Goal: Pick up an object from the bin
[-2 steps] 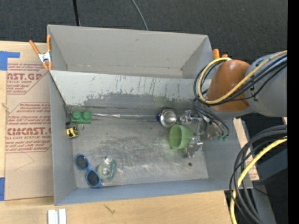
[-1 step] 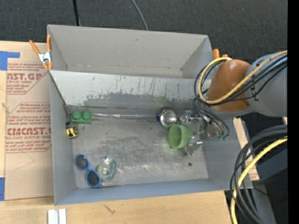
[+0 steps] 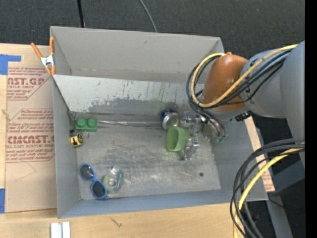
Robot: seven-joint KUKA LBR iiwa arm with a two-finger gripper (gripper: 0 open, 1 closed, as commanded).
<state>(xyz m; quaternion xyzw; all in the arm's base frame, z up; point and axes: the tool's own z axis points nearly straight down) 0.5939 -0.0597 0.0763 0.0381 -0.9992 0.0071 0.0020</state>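
Gripper [image 3: 189, 142]: down low in the bin's right half, right at the floor. Open or closed, I cannot tell from here; the metalwork is crowded together.
Green cup [image 3: 173, 139]: pale green, tipped on its side, pressed against the gripper's left side as the camera sees it. Whether it is actually clasped, I can't make out.
Blue-and-silver thing [image 3: 169, 118]: small and shiny, just beyond the cup, up-left of the gripper, close to the back wall's foot.
Small green scrap [image 3: 219, 139]: near the gripper on its other side, tucked under the wrist by the right wall.
Orange cover [image 3: 223, 81]: on the wrist above the gripper, yellow cables [image 3: 195, 78] looping round it.
Clear lump [image 3: 115, 178]: well away, down-left of the gripper, near the front wall.
Blue goggles [image 3: 92, 181]: two dark lenses, just beside the clear lump, in the front-left corner.
Green block [image 3: 85, 124]: studded brick, far across from the gripper against the left wall.
Yellow-and-black bit [image 3: 76, 141]: just below that block, touching the left wall.
Bin [image 3: 143, 53]: grey metal, scuffed floor, things scattered well apart, no heap.
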